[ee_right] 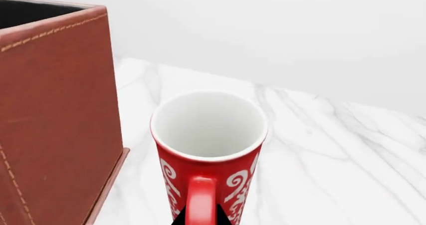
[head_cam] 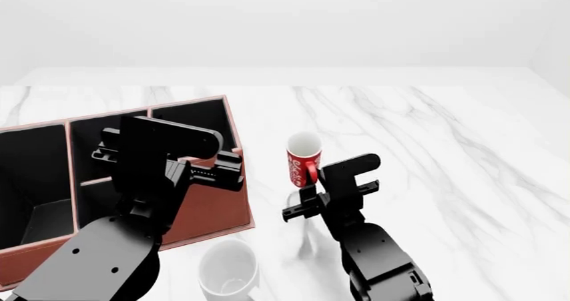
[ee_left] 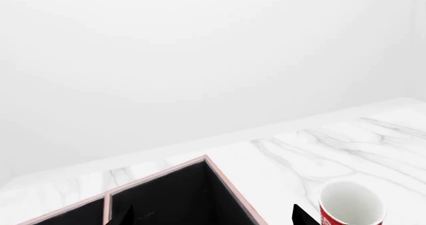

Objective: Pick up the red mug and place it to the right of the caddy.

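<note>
The red mug [head_cam: 302, 157] with white script stands upright just right of the caddy [head_cam: 210, 209], a large reddish-brown box with black compartments. My right gripper [head_cam: 312, 186] is shut on the mug's red handle; in the right wrist view the gripper [ee_right: 201, 218] has a dark tip on each side of the handle [ee_right: 199, 195]. The mug [ee_right: 209, 135] is close beside the caddy's wall [ee_right: 60, 110], apart from it. I cannot tell if it touches the table. My left gripper [ee_left: 211, 218] is open and empty above the caddy's corner compartment [ee_left: 226, 181]; the mug [ee_left: 350, 203] lies beyond it.
A larger plain white mug [head_cam: 228, 271] stands on the white marble table [head_cam: 445, 154] in front of the caddy's near right corner, between my two arms. The table runs on to the right and back to a white wall.
</note>
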`<state>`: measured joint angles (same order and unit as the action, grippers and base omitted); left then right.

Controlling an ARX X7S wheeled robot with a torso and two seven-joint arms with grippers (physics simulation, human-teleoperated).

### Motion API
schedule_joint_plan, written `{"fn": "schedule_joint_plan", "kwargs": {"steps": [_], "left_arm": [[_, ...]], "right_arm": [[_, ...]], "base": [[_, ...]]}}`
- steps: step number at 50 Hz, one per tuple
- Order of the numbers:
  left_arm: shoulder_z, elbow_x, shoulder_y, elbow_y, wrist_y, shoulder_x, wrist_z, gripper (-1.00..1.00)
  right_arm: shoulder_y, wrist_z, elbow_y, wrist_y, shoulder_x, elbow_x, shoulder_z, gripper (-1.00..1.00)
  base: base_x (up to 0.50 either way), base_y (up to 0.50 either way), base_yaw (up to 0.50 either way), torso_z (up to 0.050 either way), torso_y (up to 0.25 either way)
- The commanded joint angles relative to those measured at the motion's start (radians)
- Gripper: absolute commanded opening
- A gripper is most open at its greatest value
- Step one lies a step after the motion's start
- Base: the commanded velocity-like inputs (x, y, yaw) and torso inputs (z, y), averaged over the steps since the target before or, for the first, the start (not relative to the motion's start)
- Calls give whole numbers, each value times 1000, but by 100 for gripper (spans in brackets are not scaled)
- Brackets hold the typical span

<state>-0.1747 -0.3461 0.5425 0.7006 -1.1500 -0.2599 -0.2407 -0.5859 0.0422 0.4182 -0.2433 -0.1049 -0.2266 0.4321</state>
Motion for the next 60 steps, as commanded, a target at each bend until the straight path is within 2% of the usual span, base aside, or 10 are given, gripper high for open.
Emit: {"fn": "schedule_joint_plan", "kwargs": {"steps": [1, 6, 11, 18, 29, 52, 53, 60], "left_arm": [[19, 15, 3, -2, 2, 16, 23, 100], [22, 12, -1, -2, 5, 13, 22, 100], [25, 9, -4, -1, 6, 13, 20, 100], [23, 6, -4, -2, 7, 11, 17, 100], [30, -1, -11, 7, 4, 7, 12, 100], [27, -11, -11, 7, 7, 1, 3, 100], [28, -11, -11, 7, 7, 1, 3, 100], [27, -14, -13, 7, 10, -1, 0, 100]], "right_arm": [[-208, 9, 410, 209, 104, -131, 183, -100], [-284, 79, 582, 344, 104, -356, 447, -100], [-336, 126, 696, 411, 105, -630, 759, -100], [-365, 156, 726, 442, 105, -818, 974, -100], [-376, 164, 735, 455, 105, -895, 1062, -100], [-373, 129, 749, 425, 105, -925, 1078, -100], [-372, 128, 750, 427, 105, -921, 1080, 100], [-374, 127, 755, 424, 105, -924, 1078, 100]], "base": [[0, 0, 0, 0, 0], [0, 0, 0, 0, 0], [0, 0, 0, 0, 2], [0, 0, 0, 0, 0], [0, 0, 0, 0, 1], [0, 0, 0, 0, 0], [0, 0, 0, 0, 0], [0, 0, 0, 0, 0]]}}
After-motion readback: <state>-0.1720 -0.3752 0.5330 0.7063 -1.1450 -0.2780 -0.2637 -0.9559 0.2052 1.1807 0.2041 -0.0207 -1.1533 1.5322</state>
